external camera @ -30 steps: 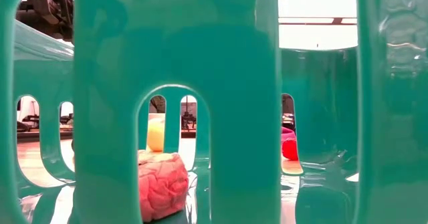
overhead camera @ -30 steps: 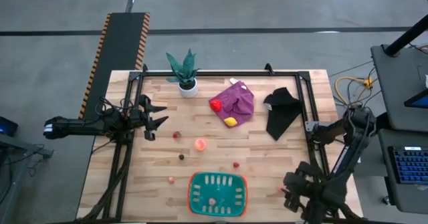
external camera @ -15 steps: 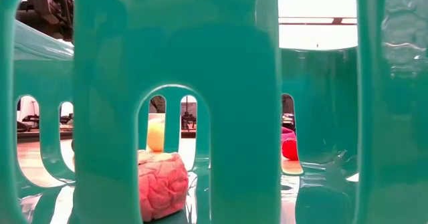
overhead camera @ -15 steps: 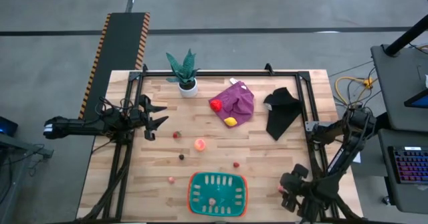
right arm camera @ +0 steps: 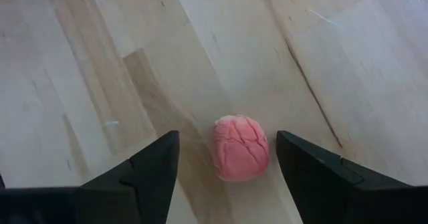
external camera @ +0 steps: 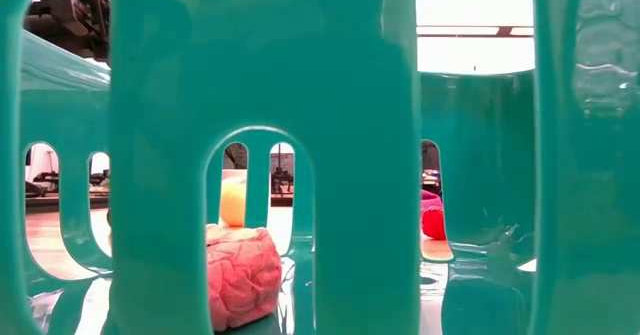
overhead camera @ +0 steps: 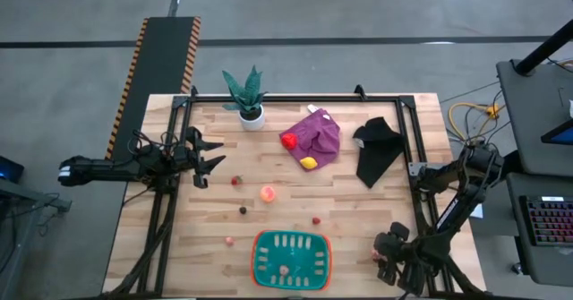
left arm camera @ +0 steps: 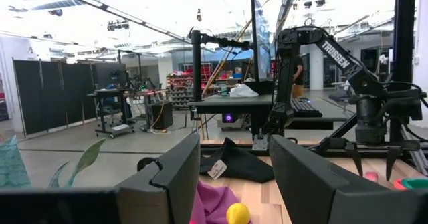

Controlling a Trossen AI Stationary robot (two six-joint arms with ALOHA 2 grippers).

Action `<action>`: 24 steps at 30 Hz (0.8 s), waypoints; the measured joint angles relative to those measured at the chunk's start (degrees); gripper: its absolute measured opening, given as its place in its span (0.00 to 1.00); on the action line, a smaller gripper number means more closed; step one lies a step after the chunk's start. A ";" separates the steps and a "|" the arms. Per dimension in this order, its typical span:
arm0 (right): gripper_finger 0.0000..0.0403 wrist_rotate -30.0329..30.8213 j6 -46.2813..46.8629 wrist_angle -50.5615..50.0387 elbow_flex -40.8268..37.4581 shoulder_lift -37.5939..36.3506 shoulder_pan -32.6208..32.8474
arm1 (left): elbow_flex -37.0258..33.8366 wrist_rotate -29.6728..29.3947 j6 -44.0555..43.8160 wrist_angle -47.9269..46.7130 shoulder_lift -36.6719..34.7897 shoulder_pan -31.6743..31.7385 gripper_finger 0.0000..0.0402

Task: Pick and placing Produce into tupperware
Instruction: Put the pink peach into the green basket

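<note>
The teal tupperware (overhead camera: 291, 255) with an orange-red rim stands near the table's near edge; one pink piece (external camera: 240, 275) lies on its slotted bottom. My right gripper (right arm camera: 227, 144) is open and points down over the near right part of the table. Its fingers stand on either side of a small pink round piece (right arm camera: 242, 147) that rests on the wood, without touching it. More produce lies about: a red piece (overhead camera: 289, 141) and a yellow one (overhead camera: 308, 163) on the purple cloth, and a peach-orange one (overhead camera: 268, 192) on the wood. My left gripper (overhead camera: 210, 154) waits open at the left edge.
Small red (overhead camera: 236, 181), dark (overhead camera: 243, 210), red (overhead camera: 316, 219) and pink (overhead camera: 229, 241) pieces dot the middle of the table. A potted plant (overhead camera: 250, 103) stands at the far edge, with a purple cloth (overhead camera: 315, 134) and a black cloth (overhead camera: 376, 148) to its right. A metal frame borders the table.
My right gripper has come down to the small pink piece. Everything else has kept still.
</note>
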 joint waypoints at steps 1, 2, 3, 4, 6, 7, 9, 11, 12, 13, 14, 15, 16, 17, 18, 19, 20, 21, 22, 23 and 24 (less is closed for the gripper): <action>0.59 0.01 -0.05 0.08 -0.14 -0.02 0.00 | 0.00 0.00 -0.02 -0.08 0.00 0.00 0.42; 0.58 0.01 -0.11 0.12 -0.25 -0.04 0.00 | 0.00 0.00 -0.01 -0.07 -0.04 -0.01 0.42; 0.58 -0.02 -0.10 0.15 -0.38 -0.06 0.00 | 0.00 0.00 0.00 -0.01 -0.04 -0.01 0.42; 0.57 -0.02 0.07 0.22 -0.53 -0.09 0.00 | 0.00 0.00 0.00 0.00 -0.04 0.00 0.42; 0.54 -0.30 0.28 0.18 -0.62 -0.09 0.00 | 0.00 0.00 -0.02 -0.06 -0.04 0.00 0.42; 0.52 -0.59 0.25 0.14 -0.62 -0.09 -0.03 | 0.00 0.00 -0.02 -0.02 -0.04 0.00 0.42; 0.48 -1.05 -0.16 -0.11 -0.59 -0.08 -0.05 | 0.00 0.00 -0.02 -0.03 0.02 -0.02 0.42; 0.41 -1.15 -0.16 -0.49 -0.57 -0.07 -0.06 | 0.00 0.00 -0.01 -0.04 -0.04 -0.02 0.42; 0.38 -1.24 -0.16 -0.68 -0.57 -0.05 -0.06 | 0.00 0.00 0.00 0.01 -0.05 0.00 0.42; 0.34 -1.30 -0.20 -0.80 -0.57 -0.04 -0.06 | 0.00 0.00 -0.01 -0.01 -0.07 -0.01 0.42; 0.30 -1.36 -0.23 -0.82 -0.57 -0.02 -0.06 | 0.00 0.00 0.00 -0.04 -0.04 0.00 0.42; 0.26 -1.47 -0.25 -0.82 -0.57 -0.02 -0.06 | 0.00 0.00 -0.02 -0.04 -0.04 0.00 0.42; 0.23 -1.49 -0.25 -0.74 -0.57 -0.02 -0.07 | 0.00 -0.02 -0.02 -0.02 -0.04 -0.02 0.42; 0.19 -1.51 -0.18 -0.54 -0.57 -0.02 -0.09 | 0.00 0.00 0.00 -0.03 -0.04 -0.01 0.42; 0.16 -1.55 -0.16 -0.25 -0.57 -0.05 -0.09 | 0.00 0.00 -0.01 -0.04 -0.04 -0.02 0.42; 0.13 -1.64 -0.19 0.18 -0.53 -0.09 -0.11 | 0.00 0.00 0.00 -0.04 -0.04 -0.01 0.42; 0.11 -1.74 -0.19 0.61 -0.43 -0.11 -0.11 | 0.00 0.00 -0.01 -0.04 -0.06 -0.02 0.42; 0.10 -1.73 -0.26 0.93 -0.28 -0.11 -0.11 | 0.00 0.00 -0.01 -0.02 -0.07 0.00 0.42; 0.09 -1.65 -0.57 1.10 -0.16 -0.16 -0.09 | 0.00 0.00 0.00 -0.04 -0.04 -0.01 0.42; 0.09 -1.29 -1.02 1.31 0.00 -0.22 -0.09 | 0.00 0.00 0.00 -0.04 -0.05 -0.01 0.42; 0.09 -0.56 -1.41 1.35 0.30 -0.22 -0.05 | 0.00 0.00 0.00 -0.02 -0.06 -0.02 0.42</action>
